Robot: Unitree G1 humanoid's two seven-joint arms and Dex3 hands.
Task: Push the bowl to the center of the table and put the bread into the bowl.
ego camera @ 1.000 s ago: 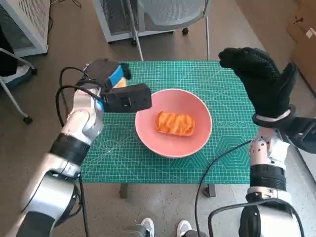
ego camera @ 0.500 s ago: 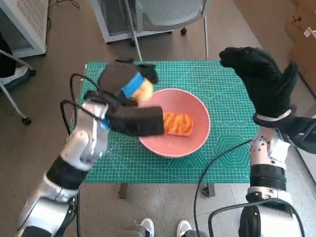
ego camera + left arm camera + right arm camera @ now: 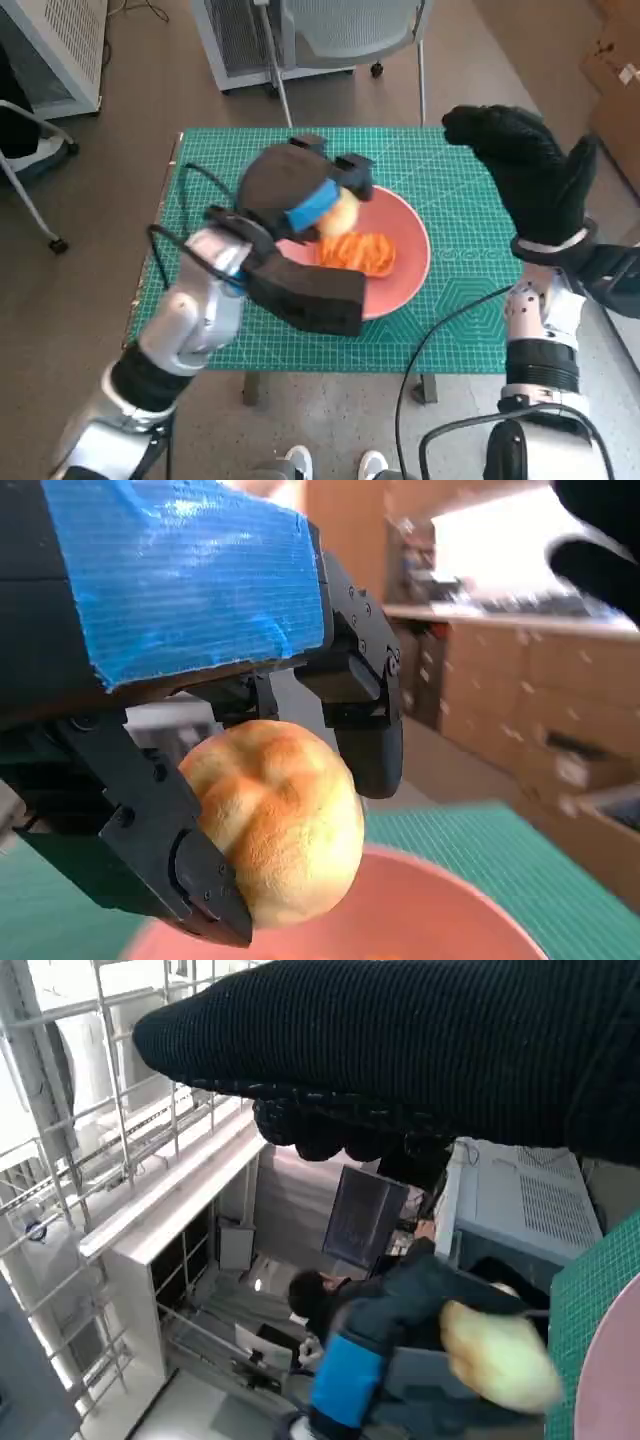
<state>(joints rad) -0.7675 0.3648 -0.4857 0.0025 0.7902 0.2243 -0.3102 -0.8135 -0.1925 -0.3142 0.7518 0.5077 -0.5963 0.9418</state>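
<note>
Since the earlier pictures I see the left hand [image 3: 300, 185] has travelled from the table's left edge inward and now sits over the bowl [image 3: 405, 275], above its left rim. It has carried the round bun [image 3: 343, 212] along. The right hand [image 3: 525, 170] has stayed raised and apart from the bowl, over the right side of the mat [image 3: 460, 330].

In the left wrist view I read the black fingers [image 3: 365, 720] closed around the bun [image 3: 275, 815]: one finger bears on it from the side away from the bowl, another clamps it from the opposite side nearer the camera. The bun is gripped, clear of the bowl, with the pink rim [image 3: 450, 890] directly under it. The blue-taped back of the left hand [image 3: 185, 575] faces the camera.

A striped orange pastry [image 3: 358, 250] already lies inside the bowl, on its floor, partly hidden by the left hand. The bowl stands near the mat's middle.

The right hand holds nothing; I see its gloved fingers held together and pointing up and to the left. In the right wrist view the glove [image 3: 420, 1050] crosses the picture, with the left hand [image 3: 350, 1380] and the bun [image 3: 495, 1355] beside the bowl's edge, and a person [image 3: 330, 1310] seated beyond.

A chair [image 3: 340, 20] stands past the far side of the mat.
</note>
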